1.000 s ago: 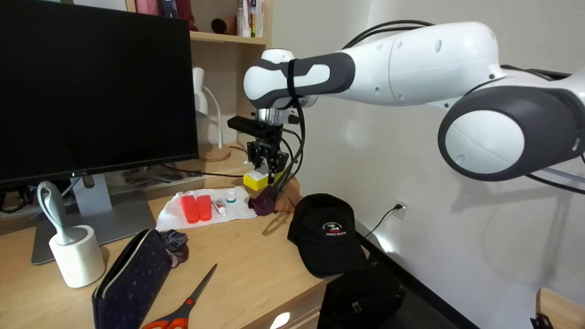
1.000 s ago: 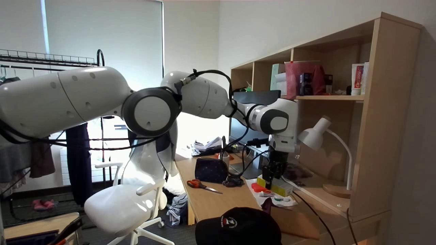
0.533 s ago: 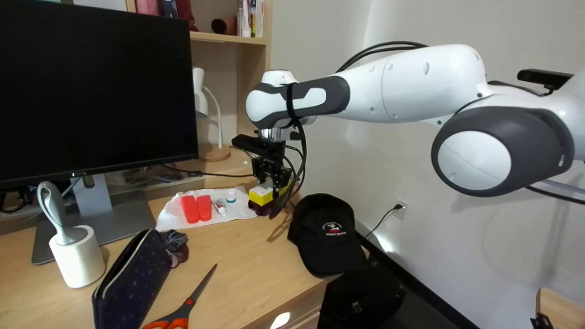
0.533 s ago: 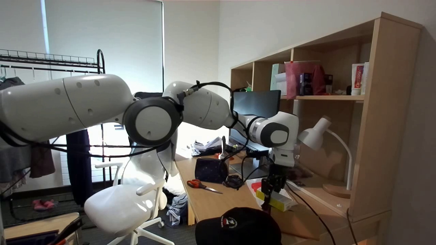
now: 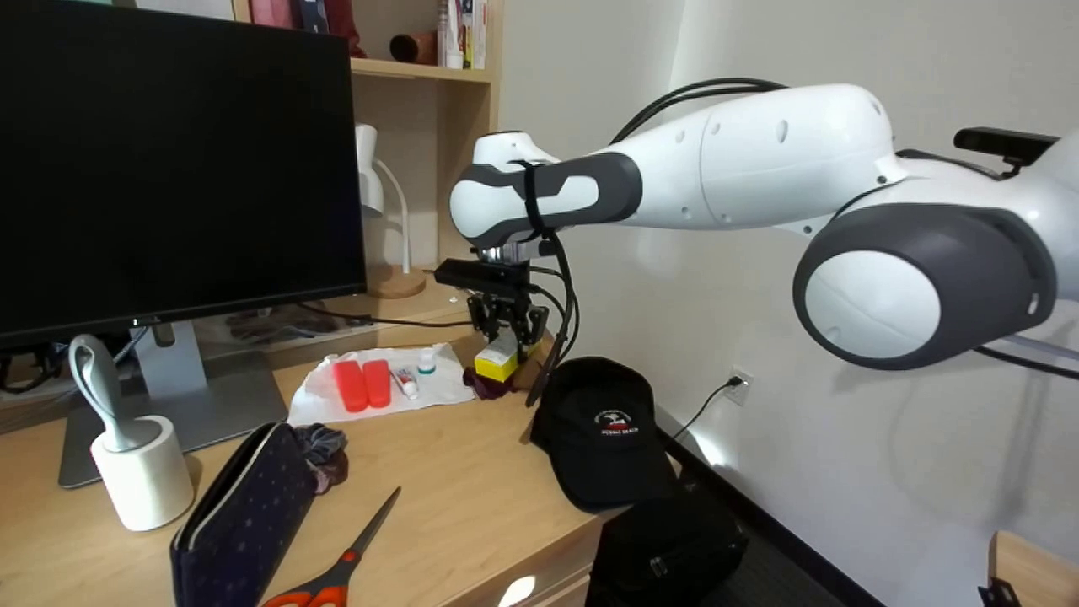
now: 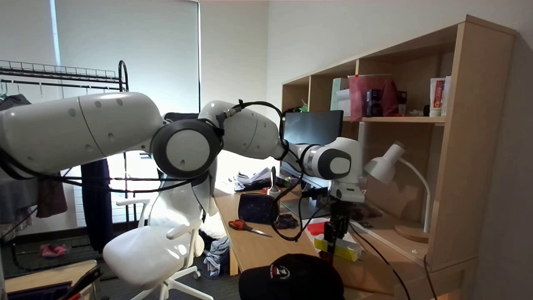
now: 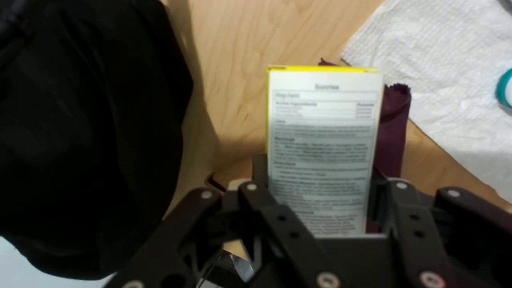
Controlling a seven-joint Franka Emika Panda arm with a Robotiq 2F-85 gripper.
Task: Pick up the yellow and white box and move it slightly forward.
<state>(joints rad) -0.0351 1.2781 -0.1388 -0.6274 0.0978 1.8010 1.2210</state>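
The yellow and white box shows its printed white face up in the wrist view, with a yellow far edge. My gripper has one finger against each long side of it and is shut on it. In both exterior views the box sits low between the fingers, over a maroon cloth at the desk's back corner. I cannot tell whether it rests on the cloth. The cloth also shows beside the box in the wrist view. The box's underside is hidden.
A black cap lies close beside the gripper. A white paper towel bears red cases, a small tube and a small bottle. A monitor, lamp, scissors and pouch stand around.
My gripper has come down with the box held in it, most of it in the first half second. Since then the gripper and box have turned and shifted slightly towards the cap.
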